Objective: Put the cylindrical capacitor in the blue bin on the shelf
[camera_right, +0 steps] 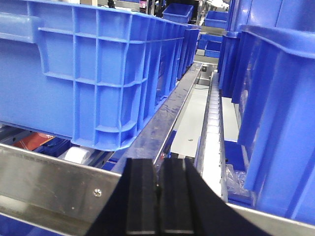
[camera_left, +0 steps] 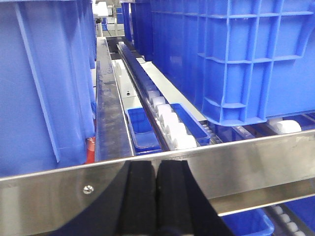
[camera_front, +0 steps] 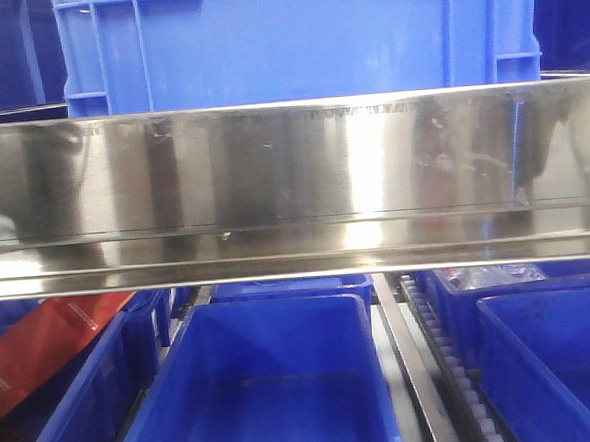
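The cylindrical capacitor is out of view in every frame. The shelf's shiny steel front rail [camera_front: 292, 171] runs across the front view, with a large blue crate [camera_front: 294, 41] on the level above it. Below it an open, empty blue bin [camera_front: 270, 383] sits in the middle. Neither gripper shows in the front view. My left gripper [camera_left: 156, 164] is shut, its black pads pressed together with nothing between them, right in front of the rail [camera_left: 256, 162]. My right gripper [camera_right: 159, 162] is also shut and empty, level with the rail [camera_right: 44, 172].
Tall blue crates [camera_left: 39, 83] [camera_left: 236, 54] flank a white roller track [camera_left: 170, 123] ahead of the left gripper. A blue crate [camera_right: 98, 69] and stacked bins [camera_right: 275, 98] border a steel divider [camera_right: 172, 108]. A red package [camera_front: 42, 347] lies at lower left, and another bin [camera_front: 554, 365] sits at right.
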{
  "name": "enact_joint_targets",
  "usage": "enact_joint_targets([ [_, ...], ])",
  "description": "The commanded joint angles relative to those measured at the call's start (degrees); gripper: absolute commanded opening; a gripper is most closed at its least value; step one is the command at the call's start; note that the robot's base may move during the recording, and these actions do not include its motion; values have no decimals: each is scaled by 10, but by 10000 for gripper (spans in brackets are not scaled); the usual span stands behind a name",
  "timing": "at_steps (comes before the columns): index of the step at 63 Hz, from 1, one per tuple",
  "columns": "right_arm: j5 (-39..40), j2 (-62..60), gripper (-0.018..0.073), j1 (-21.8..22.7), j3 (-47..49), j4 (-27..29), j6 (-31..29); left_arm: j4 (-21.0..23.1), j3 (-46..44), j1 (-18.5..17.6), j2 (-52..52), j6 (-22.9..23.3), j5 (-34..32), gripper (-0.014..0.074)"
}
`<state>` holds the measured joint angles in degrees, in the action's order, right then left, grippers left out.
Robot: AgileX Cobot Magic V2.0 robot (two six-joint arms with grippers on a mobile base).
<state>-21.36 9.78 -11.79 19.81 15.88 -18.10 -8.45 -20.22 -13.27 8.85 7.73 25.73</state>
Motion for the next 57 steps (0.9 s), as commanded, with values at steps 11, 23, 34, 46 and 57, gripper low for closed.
enact_joint_targets([
  [11, 17, -2, -162, 2, -2, -3, 0, 84, 19, 103, -6, -111, -96, -111],
  [23, 17, -2, -162, 2, -2, -3, 0, 88, 95, 178, -39, -112, -175, -111],
  [34, 17, -2, -162, 2, -2, -3, 0, 98, 179, 205, -89, -112, -221, -111],
  [46, 17, -2, -162, 2, -2, -3, 0, 98, 202, 208, -89, -112, -236, -111],
  [57, 17, -2, -162, 2, -2, -3, 0, 98, 202, 182, -89, -85, -233, -111],
])
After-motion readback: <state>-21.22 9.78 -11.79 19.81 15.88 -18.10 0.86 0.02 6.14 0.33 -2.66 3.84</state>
